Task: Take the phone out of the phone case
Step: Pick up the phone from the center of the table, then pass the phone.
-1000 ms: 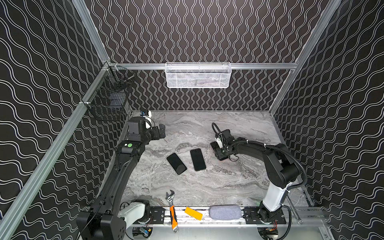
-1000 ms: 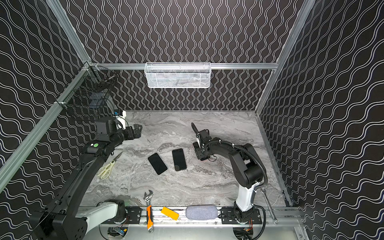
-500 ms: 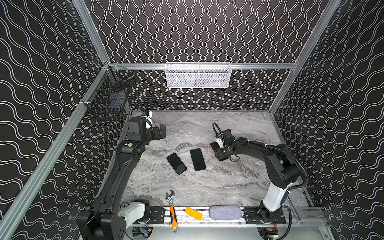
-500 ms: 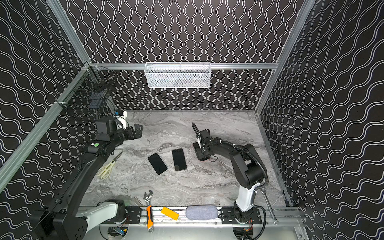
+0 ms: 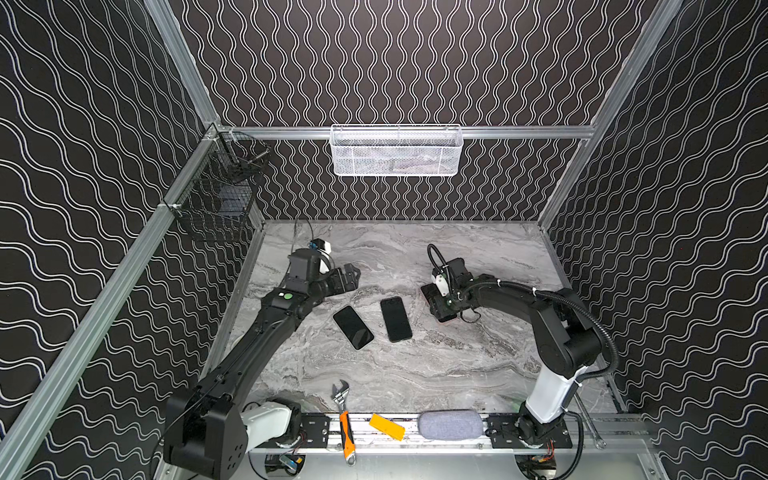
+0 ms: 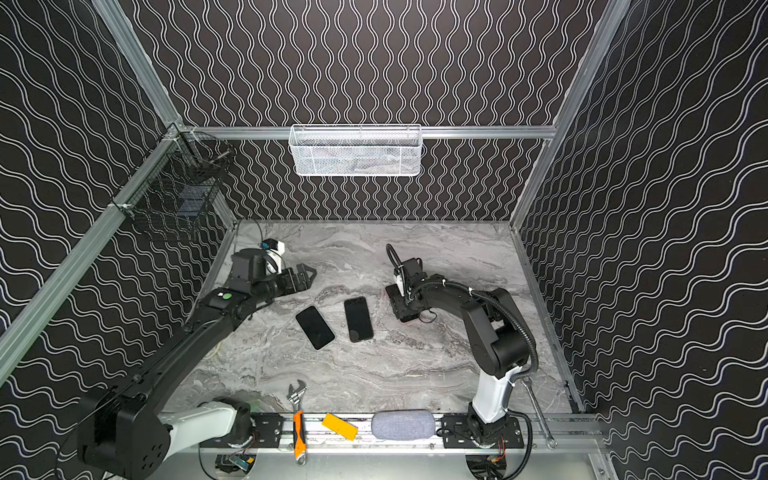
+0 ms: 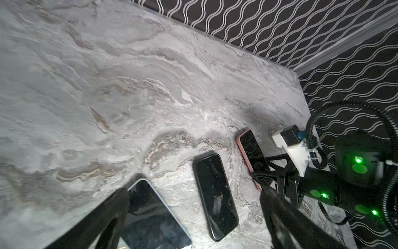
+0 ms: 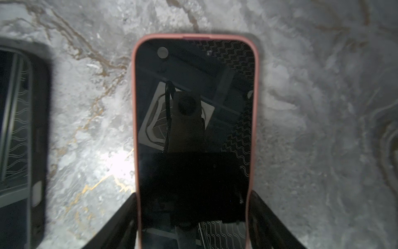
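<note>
I am looking down on the grey marble table [image 5: 415, 374], walled in by black wavy-patterned panels. My left arm [image 5: 257, 345] reaches in from the near left corner, and my right arm [image 5: 511, 291] bends in from the near right. A white mesh basket [image 5: 395, 151] hangs on the back rail and a black wire basket [image 5: 216, 203] on the left rail. On the front rail lie a grey pouch [image 5: 451, 424], an orange-handled wrench [image 5: 345, 419] and a small yellow block [image 5: 386, 426]. The left gripper [image 5: 349, 276] hangs above the table at the left with its jaws spread wide and nothing between them. The right gripper [image 8: 193, 195] is down at the table, its jaws closed against both long sides of the pink phone case [image 8: 134, 107]. The phone [image 8: 193, 107] sits inside that case, screen up, flat on the marble right of centre and mostly hidden under the gripper in both top views. Two other dark phones lie flat and face up just left of it: one [image 5: 396, 319] near the cased phone, one [image 5: 353, 327] angled beside that, below the left gripper. They are close to each other but not touching.
</note>
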